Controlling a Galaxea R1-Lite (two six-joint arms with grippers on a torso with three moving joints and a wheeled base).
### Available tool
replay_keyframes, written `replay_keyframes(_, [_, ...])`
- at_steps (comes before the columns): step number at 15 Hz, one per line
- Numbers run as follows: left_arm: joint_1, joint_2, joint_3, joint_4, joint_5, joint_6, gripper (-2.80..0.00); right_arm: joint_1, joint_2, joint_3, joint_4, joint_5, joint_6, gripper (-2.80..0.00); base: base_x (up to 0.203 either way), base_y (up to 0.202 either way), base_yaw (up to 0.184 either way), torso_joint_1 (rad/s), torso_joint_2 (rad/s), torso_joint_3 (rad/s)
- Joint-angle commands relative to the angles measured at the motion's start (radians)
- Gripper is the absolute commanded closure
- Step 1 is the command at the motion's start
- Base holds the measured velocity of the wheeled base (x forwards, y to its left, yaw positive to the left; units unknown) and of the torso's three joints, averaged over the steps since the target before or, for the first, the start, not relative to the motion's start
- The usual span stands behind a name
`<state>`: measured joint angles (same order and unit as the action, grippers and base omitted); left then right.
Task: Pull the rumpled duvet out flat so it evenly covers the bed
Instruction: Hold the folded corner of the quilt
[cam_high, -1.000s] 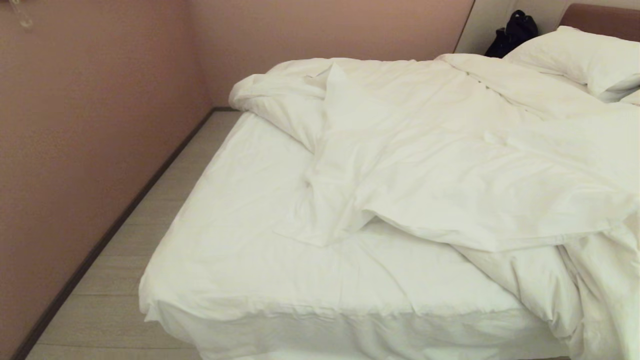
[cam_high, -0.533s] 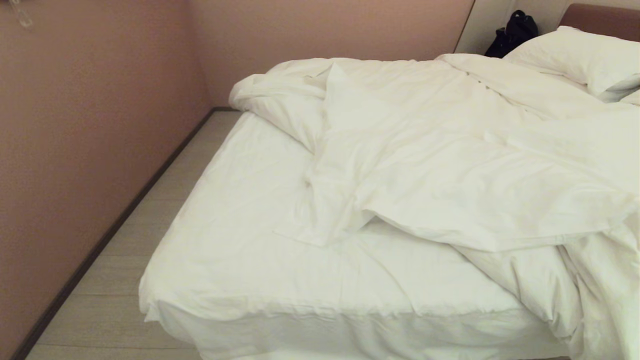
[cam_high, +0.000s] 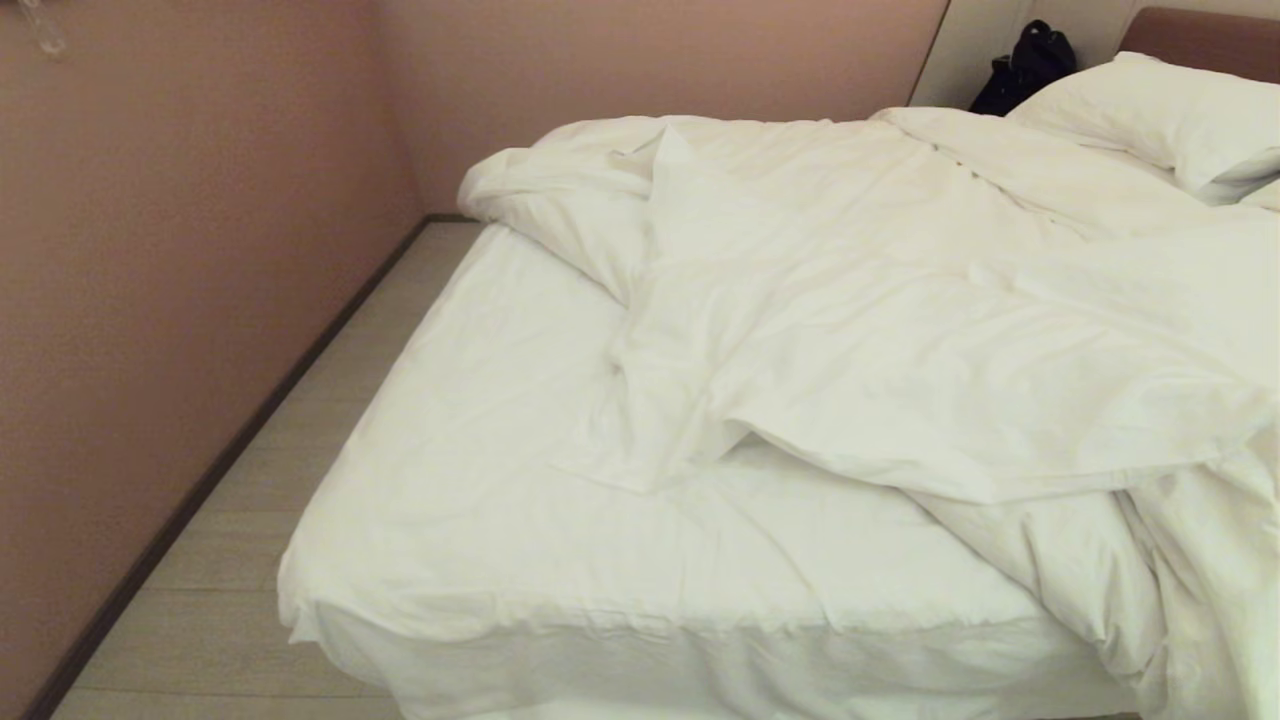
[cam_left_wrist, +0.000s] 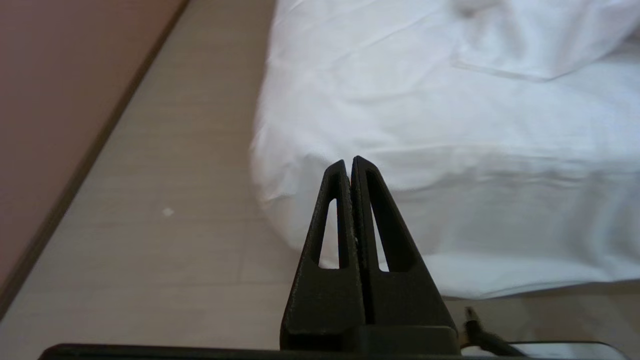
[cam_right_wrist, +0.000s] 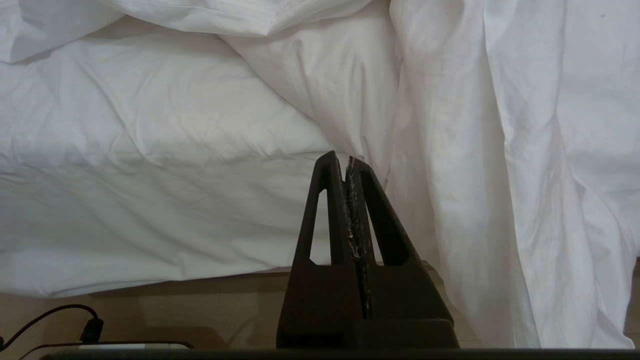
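The rumpled white duvet (cam_high: 900, 330) lies bunched over the far and right parts of the bed (cam_high: 480, 520), leaving the near-left sheeted mattress bare. One part of the duvet (cam_right_wrist: 525, 175) hangs over the bed's near edge at the right. Neither arm shows in the head view. My left gripper (cam_left_wrist: 349, 161) is shut and empty, held low in front of the bed's near-left corner (cam_left_wrist: 280, 165). My right gripper (cam_right_wrist: 340, 157) is shut and empty, facing the mattress side beside the hanging duvet.
A pink wall (cam_high: 180, 250) runs along the left with a strip of pale floor (cam_high: 260, 480) between it and the bed. Pillows (cam_high: 1160, 115) lie at the far right by the headboard (cam_high: 1210, 35). A black bag (cam_high: 1025, 65) sits behind them.
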<state>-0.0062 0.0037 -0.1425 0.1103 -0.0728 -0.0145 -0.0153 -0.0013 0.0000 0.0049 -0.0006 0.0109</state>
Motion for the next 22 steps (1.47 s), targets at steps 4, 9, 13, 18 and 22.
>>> replay_keyframes(4, [-0.001,0.168,-0.122,0.048,-0.075,-0.057,0.0,0.0,0.001,0.0,0.0,0.001,0.0,0.0,0.0,0.0,0.0,0.0,0.0,0.0])
replay_keyframes(9, [-0.002,0.39,-0.225,0.042,-0.188,-0.194,0.0,0.0,0.001,0.0,0.0,0.001,0.0,0.0,0.0,0.0,0.0,0.0,0.0,0.0])
replay_keyframes(13, [-0.002,0.653,-0.242,-0.071,-0.295,-0.278,0.0,0.0,0.001,0.0,0.001,-0.001,0.0,0.0,0.0,0.0,0.0,0.0,0.0,0.0])
replay_keyframes(18, [-0.005,0.934,-0.255,-0.246,-0.394,-0.312,0.0,0.0,0.001,0.0,0.001,-0.001,0.0,0.0,0.0,0.0,0.0,0.0,0.0,0.0])
replay_keyframes(22, [-0.011,1.115,-0.325,-0.271,-0.487,-0.317,0.0,0.0,0.001,0.0,0.0,-0.001,0.0,0.0,0.0,0.0,0.0,0.0,0.0,0.0])
